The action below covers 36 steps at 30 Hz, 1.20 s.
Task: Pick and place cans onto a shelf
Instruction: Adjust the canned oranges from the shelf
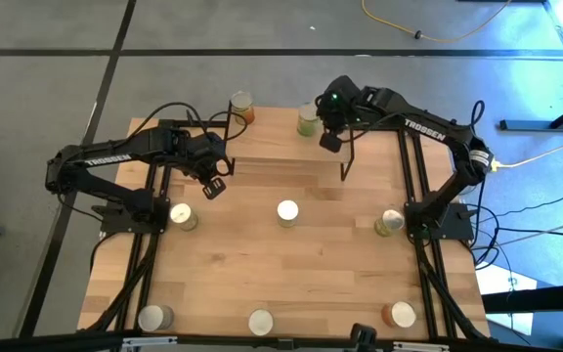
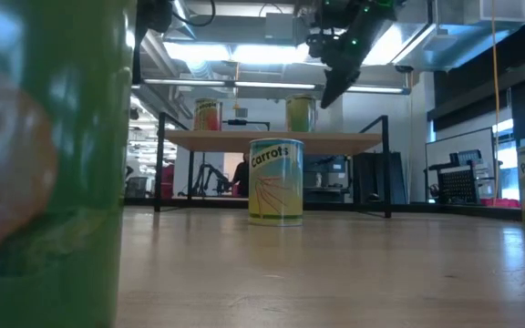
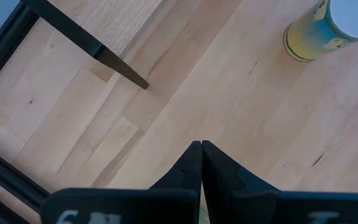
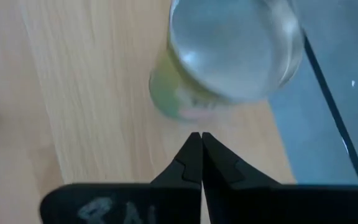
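Note:
The shelf (image 1: 291, 156) stands at the table's far middle, and its wood board (image 2: 272, 138) carries two cans: an orange-red one (image 1: 240, 106) and a green one (image 1: 308, 119). My right gripper (image 1: 329, 140) is shut and empty. It hangs over the board just beside the green can (image 4: 229, 56), tips pointing down (image 2: 328, 96). My left gripper (image 1: 215, 186) is shut and empty above the table by the shelf's left near leg (image 3: 86, 40). Three cans stand mid-table, at the left (image 1: 181, 214), the centre (image 1: 287, 211) and the right (image 1: 390, 222).
Three more cans stand along the near edge, at the left (image 1: 154, 318), the middle (image 1: 261, 322) and the right (image 1: 400, 314). The "Carrots" can (image 2: 275, 180) stands in front of the shelf. Bare wood lies between the two rows of cans.

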### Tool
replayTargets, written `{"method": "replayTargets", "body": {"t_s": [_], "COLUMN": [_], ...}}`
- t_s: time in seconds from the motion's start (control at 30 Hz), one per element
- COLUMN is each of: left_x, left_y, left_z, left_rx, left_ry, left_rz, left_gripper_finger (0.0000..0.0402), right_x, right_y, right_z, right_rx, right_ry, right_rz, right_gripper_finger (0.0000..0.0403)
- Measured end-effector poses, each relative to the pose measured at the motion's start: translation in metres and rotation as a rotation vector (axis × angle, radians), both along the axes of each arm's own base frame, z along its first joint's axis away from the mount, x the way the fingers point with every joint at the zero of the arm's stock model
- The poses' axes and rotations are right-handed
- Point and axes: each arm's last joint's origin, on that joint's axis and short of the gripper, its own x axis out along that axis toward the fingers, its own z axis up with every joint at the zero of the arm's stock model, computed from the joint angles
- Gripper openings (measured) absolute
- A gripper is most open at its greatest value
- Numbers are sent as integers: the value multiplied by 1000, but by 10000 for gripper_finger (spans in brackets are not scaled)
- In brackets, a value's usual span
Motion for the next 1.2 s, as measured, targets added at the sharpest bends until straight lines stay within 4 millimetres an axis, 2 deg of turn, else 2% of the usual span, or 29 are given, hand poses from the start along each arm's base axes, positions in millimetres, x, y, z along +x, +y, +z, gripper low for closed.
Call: {"method": "replayTargets", "body": {"t_s": [0.37,0.63,0.83,1.07,1.2], "left_x": [0,0,0,0,0], "left_y": [0,0,0,0,0], "left_z": [0,0,0,0,0], "left_rx": [-3,-2,-2,-2,-3], "left_ry": [-1,-2,-2,-1,-1], "left_rz": [5,5,5,6,6], "left_gripper_finger": [0,0,0,0,0], "right_x": [11,30,43,46,42], "right_y": [-6,-17,-25,-25,-22], "right_z": [-2,-22,-29,-31,-31], "right_rx": [-24,-26,-63,-69,-48], "right_ry": [-67,-80,-127,-142,-102], "right_rz": [43,65,80,137,138], "right_gripper_finger": [0,0,0,0,0]}}
